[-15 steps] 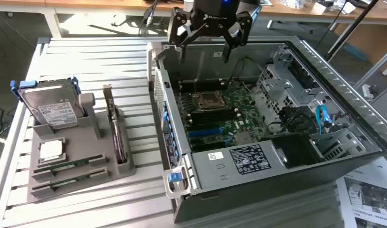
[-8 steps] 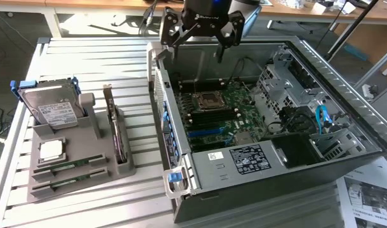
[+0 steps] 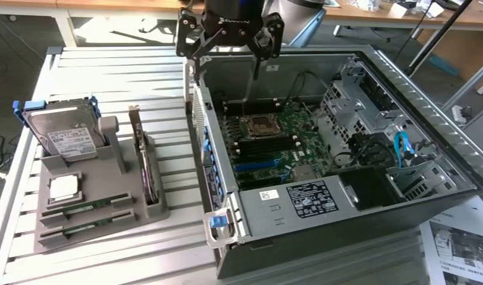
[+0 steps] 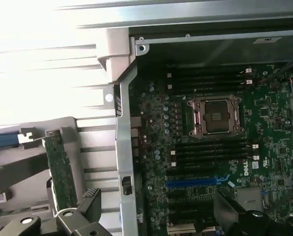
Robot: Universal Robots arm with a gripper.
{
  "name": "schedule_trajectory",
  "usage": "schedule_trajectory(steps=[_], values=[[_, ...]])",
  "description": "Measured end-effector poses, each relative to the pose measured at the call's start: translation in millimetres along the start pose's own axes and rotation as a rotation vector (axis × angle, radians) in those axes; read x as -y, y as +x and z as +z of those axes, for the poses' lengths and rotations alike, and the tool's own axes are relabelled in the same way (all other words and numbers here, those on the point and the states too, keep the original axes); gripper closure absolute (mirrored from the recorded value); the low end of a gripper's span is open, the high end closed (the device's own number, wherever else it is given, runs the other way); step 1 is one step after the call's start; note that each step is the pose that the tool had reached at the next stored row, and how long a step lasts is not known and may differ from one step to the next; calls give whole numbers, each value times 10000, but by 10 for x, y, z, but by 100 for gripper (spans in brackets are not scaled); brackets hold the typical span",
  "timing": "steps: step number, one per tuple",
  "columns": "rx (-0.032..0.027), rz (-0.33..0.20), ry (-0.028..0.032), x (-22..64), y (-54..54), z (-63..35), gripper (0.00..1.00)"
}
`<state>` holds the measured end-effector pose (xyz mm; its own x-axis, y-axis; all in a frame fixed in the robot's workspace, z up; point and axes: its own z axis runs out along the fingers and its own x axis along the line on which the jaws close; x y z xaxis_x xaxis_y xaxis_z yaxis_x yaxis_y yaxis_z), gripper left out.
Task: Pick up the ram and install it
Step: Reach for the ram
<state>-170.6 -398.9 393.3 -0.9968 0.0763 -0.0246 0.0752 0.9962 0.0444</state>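
Jaws apart, wide, nothing between them. Gripper (image 3: 227,66) hangs above the far corner of the computer case (image 3: 431,101), over its wall.

Slatted table (image 3: 130,71): case on the exterior view's right, grey parts tray (image 3: 83,240) on its left.

Case lies open, motherboard (image 3: 281,142) facing up. Black memory slots (image 4: 210,146) run on either side of the processor socket (image 4: 216,115).

Tray, large to small: hard drive (image 3: 63,139) upright at the far end, expansion card (image 3: 142,166) on edge along the case side, square processor chip (image 3: 64,187), then the ram (image 3: 87,209), two green sticks in the near grooves. Well apart from the gripper.

Handling, my read: the ram is light, stiff and thin. It is fragile along the contact edge and across the chips, and the flat faces could slip. The exposed long edge near mid-length looks the best place to pinch.

Room: open air above the tray. The processor chip sits just beside the sticks, the card stands near. The case's near wall (image 3: 198,130) rises between tray and motherboard. Inside the case, the walls and the drive cage (image 3: 352,107) hem the board.
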Motion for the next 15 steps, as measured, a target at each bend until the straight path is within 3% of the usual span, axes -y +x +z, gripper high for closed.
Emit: schedule_trajectory(steps=[3,7,15], values=[[1,-2,0,8,109,-3,1],[5,-1,0,28,374,-11,1],[26,-1,-3,58,768,-21,1]])
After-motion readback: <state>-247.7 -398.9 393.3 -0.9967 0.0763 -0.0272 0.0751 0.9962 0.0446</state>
